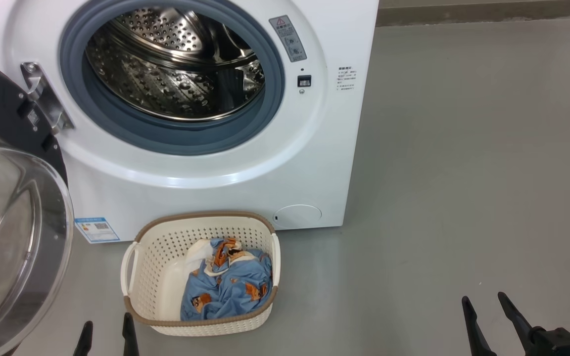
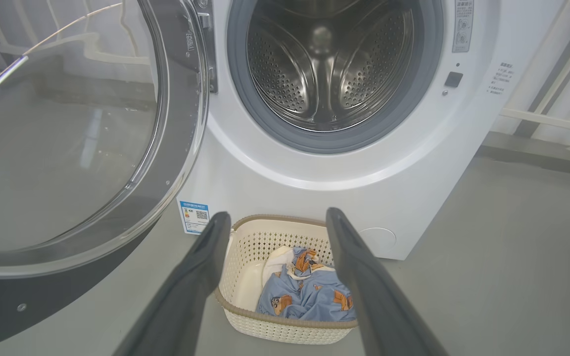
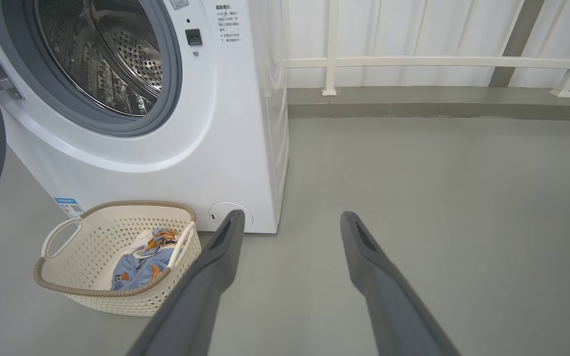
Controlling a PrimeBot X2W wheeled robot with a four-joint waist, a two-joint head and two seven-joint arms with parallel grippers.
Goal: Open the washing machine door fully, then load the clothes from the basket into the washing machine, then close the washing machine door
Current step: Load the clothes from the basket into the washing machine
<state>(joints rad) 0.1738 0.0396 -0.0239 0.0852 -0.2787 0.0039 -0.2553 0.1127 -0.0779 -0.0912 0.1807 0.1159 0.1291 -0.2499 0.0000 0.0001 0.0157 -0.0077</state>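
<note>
The white washing machine (image 1: 215, 188) fills the upper left, its steel drum (image 1: 176, 64) bare inside. Its door (image 1: 13, 237) hangs swung out wide on the left, glass bowl facing me; the door (image 2: 67, 143) also looms large in the left wrist view. On the floor before the machine sits the cream basket (image 1: 151, 277) holding blue printed clothes (image 1: 230, 287). My left gripper (image 1: 107, 326) is open, just left of the basket's near corner, nothing between its fingers. My right gripper (image 1: 485, 309) is open over bare floor far to the right. The left wrist view frames the clothes (image 2: 309, 296) between the fingers.
Grey floor (image 1: 463, 173) spreads to the right of the machine. A white railing (image 3: 413, 62) on a low kerb runs behind. The open door takes up the room to the left of the basket (image 3: 97, 291).
</note>
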